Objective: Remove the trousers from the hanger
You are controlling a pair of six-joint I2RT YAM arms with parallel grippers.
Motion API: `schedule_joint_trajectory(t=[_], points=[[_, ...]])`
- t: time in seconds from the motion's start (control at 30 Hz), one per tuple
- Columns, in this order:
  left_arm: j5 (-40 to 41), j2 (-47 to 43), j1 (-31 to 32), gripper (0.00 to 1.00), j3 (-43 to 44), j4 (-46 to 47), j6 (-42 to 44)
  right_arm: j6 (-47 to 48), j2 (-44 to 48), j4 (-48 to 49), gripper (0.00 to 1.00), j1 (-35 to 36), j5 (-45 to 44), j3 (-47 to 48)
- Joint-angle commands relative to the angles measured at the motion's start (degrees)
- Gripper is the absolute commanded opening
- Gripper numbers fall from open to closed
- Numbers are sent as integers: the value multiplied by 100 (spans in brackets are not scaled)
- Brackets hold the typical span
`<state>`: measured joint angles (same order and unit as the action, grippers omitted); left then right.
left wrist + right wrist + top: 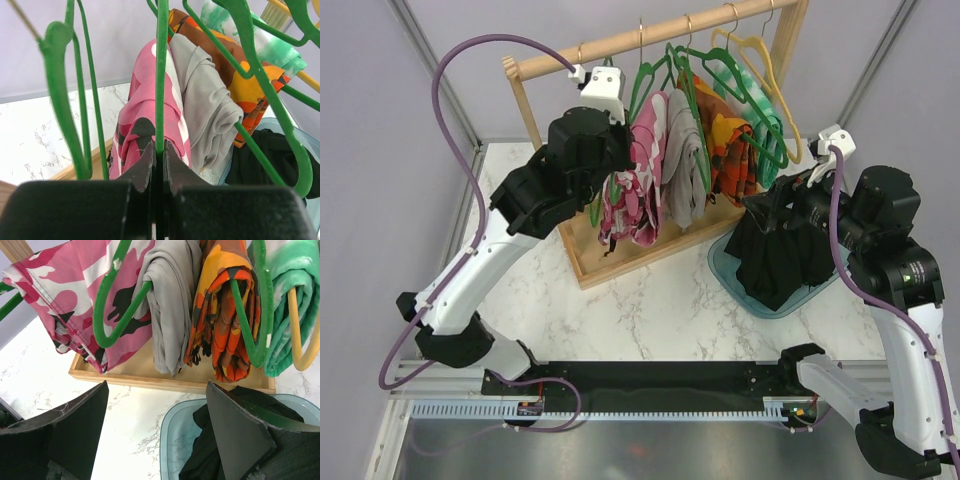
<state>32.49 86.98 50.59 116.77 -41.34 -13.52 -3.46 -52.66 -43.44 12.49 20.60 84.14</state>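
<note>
My left gripper point(159, 150) is shut on the thin bar of a green hanger point(161, 75) that carries the pink-white-dark camouflage trousers point(145, 100); in the top view it point(608, 185) sits at the left end of the rack. Grey trousers point(170, 305), orange-patterned trousers point(220, 315) and green-white trousers point(285, 305) hang on further hangers to the right. The black trousers point(780, 250) lie piled in a pale blue tub point(172, 440). My right gripper point(157, 390) is open wide high above the tub, its right finger over the black trousers.
The wooden rack has a top rail point(650, 35) and a tray-like base point(610, 265) on the marble table. An empty green hanger point(60, 90) hangs left of the held one. A yellow hanger point(760, 50) hangs at the right end.
</note>
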Motion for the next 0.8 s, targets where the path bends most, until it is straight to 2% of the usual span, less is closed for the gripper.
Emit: schedule_joint_trajectory(t=[0.0,0.33,0.47,0.7,0.77], points=[[240,-699,-5,2,-13,1427,192,-102,46,239,87,-45,155,-64],[109,-1165,-5,2,-523,1524,69,30,98,275,88,-89,427,-178],[-14,-1420,-14,2,-979,1506,-89,144,125,266,88,-89,699,-231],[-331,-2070,-14,2,-1552,1471,-423,609,142,205,89,-89,1446,-293],[-549,-2176,-14,2,-1710,1462,-502,819,151,205,89,-98,1937,-363]])
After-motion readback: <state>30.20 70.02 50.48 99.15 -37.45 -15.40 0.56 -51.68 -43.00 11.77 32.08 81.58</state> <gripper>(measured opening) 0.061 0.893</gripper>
